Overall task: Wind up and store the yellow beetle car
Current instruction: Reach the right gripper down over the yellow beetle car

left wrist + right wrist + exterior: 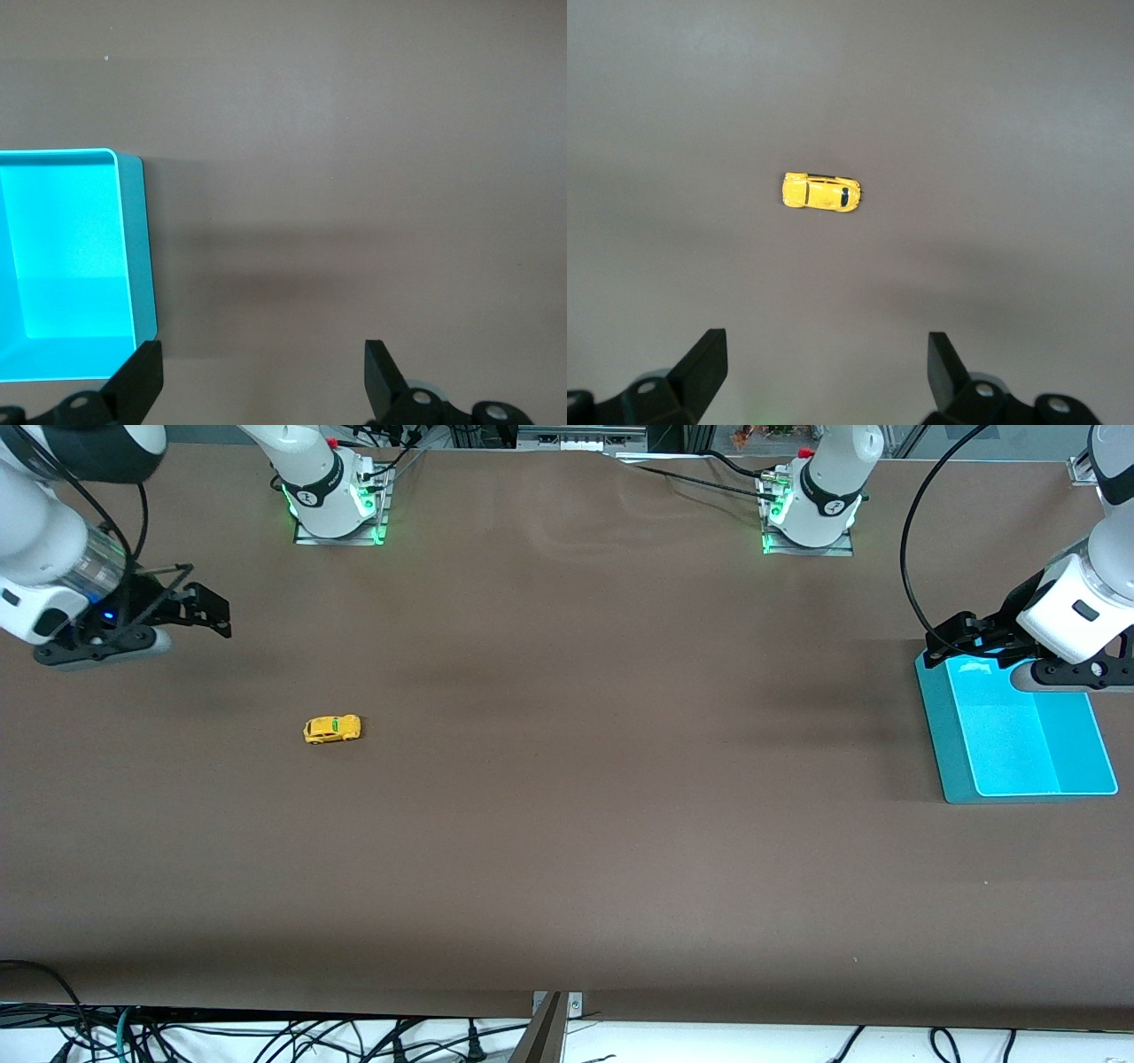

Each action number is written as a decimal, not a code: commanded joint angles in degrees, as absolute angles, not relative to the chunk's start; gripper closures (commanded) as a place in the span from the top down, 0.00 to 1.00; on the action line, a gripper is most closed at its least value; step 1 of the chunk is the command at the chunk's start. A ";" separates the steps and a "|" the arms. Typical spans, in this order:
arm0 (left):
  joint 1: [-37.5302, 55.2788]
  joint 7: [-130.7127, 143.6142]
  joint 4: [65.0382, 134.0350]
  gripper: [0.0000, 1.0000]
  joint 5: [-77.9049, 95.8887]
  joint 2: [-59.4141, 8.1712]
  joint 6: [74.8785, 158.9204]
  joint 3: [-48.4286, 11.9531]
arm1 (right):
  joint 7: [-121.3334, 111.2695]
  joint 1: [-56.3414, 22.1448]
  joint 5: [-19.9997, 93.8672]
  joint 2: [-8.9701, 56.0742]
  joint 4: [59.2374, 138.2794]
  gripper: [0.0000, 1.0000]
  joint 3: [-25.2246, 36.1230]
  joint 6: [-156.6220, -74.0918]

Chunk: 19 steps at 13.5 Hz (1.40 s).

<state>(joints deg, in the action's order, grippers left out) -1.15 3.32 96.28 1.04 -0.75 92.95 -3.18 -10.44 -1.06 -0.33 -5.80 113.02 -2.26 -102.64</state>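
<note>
The brown table (567,824) spans the whole front view, with both arm bases along its upper edge. At the left arm's end sits a turquoise tray (930,717), open and with nothing in it, its inside bright in the left wrist view (133,266).

The left gripper (961,631) hangs over the tray's edge nearest the bases, fingers spread wide and holding nothing; in its own wrist view (261,376) only tray and bare table lie under it. This arm waits.

The right gripper (197,607) hangs over the table at the right arm's end, jaws wide apart and empty. Its wrist view (826,367) shows the two dark fingers (704,359) well spread.

The yellow car (332,729) stands on its wheels on the table, well apart from the tray and much closer to the right gripper than to the left. In the front view it lies nearer the front camera than the right gripper and a little toward the table's middle. Its long axis runs roughly along the table's length. In the right wrist view the car (821,192) sits ahead of the open fingers, its length lying about parallel to the line between them.

So the right arm looks the one to fetch it. The fingers would probably need turning to close across the car's narrow sides.
</note>
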 commanded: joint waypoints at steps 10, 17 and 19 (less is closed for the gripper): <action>-1.41 -0.09 94.83 1.00 1.32 -1.32 91.93 -2.81 | -45.13 -1.14 -0.70 1.91 132.19 1.00 -2.90 -131.11; -1.41 0.00 94.83 1.00 1.32 -1.32 91.93 -2.81 | -72.30 -0.97 -0.79 14.66 132.19 1.00 -6.68 -148.69; -1.41 0.00 94.83 1.00 1.32 -1.41 91.93 -2.81 | -75.75 -0.88 -0.70 16.95 132.19 1.00 -6.68 -151.25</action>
<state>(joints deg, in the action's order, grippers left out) -1.23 1.34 96.26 1.03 -0.81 92.93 -2.92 -71.73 -1.18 -0.35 15.21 132.41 -6.55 -149.09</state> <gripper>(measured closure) 0.000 0.000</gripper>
